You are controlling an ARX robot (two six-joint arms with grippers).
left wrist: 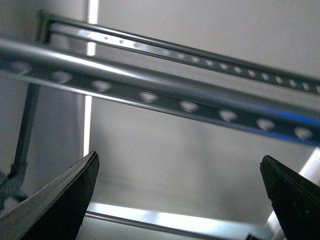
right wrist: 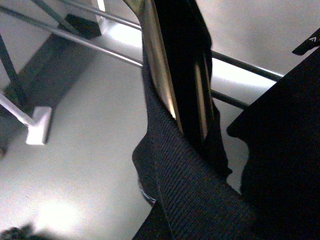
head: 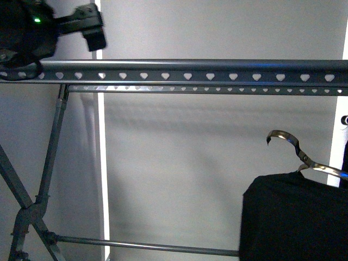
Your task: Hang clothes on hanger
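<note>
Rail high, load low: the black T-shirt (head: 293, 217) hangs on a thin brass hanger (head: 296, 142) near the right end of the rack (head: 187, 76), its hook pointing up and well below the punched rail, with nothing yet over that rail. Your left gripper (left wrist: 177, 200) sits up by the rail's left end, fingers spread wide and empty. The front view does not settle whether the arm behind it touches the rail. Your right gripper cannot be made out in any view. The right wrist camera shows brass strip and black knit pressed close to the lens, with the rack's rods behind, so you cannot tell from it whether the jaws are clamped, or on what. The likely failure is a short lift: bring the hook up too shallow and it would strike the rail's face, or slip past and catch the second rail (head: 217, 89) just behind. Tilt the hanger on the way and the shirt could slide off one shoulder. Its lower part hangs by the right end of the bottom crossbar (head: 147, 246), where a sideways swing may snag it. A nudge from the left arm could shake the rack as the hook arrives.
</note>
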